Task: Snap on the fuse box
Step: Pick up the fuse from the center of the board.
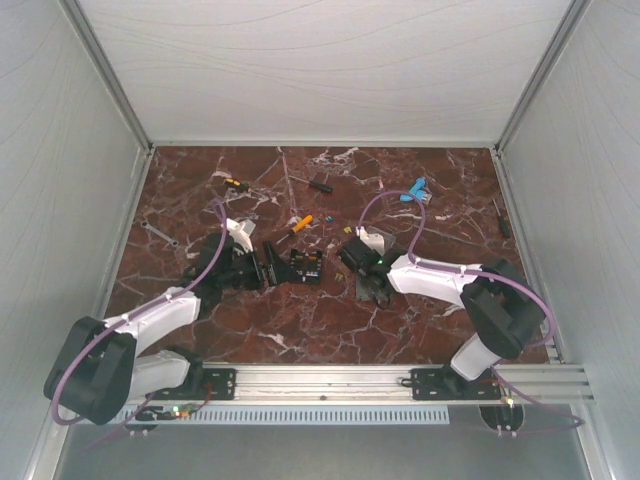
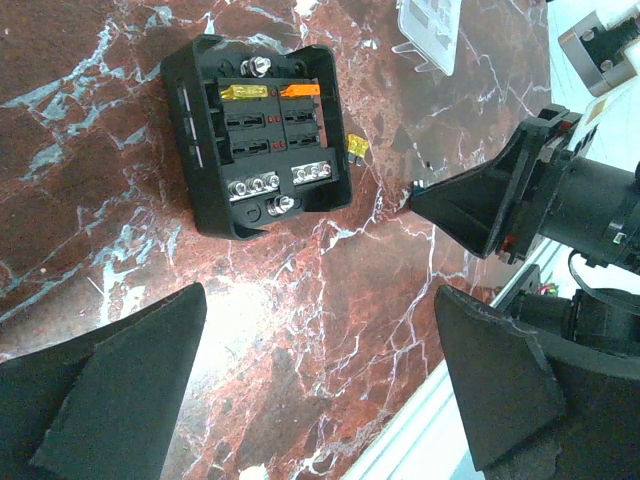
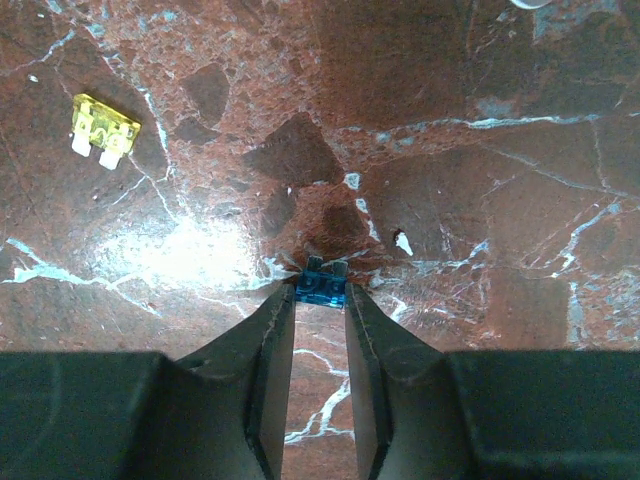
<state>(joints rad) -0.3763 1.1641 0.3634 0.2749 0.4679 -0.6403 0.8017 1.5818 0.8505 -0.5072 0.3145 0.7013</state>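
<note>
The fuse box [image 1: 305, 265] lay on the table [image 1: 330, 330], just right of our wide-open left hand [image 2: 320, 300]. Our right hand [image 3: 320, 312] flanked a blue fuse [image 3: 320, 290]; gripped or not, we couldn't tell. We judged a square, upright pinch best

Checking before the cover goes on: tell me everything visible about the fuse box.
The fuse box is a black square plastic housing, uncovered, lying flat on the marble table, open face up. A yellow fuse and an orange fuse sit in one end row; other slots look empty. Metal screw terminals line the opposite end. Only the table touches it.
</note>
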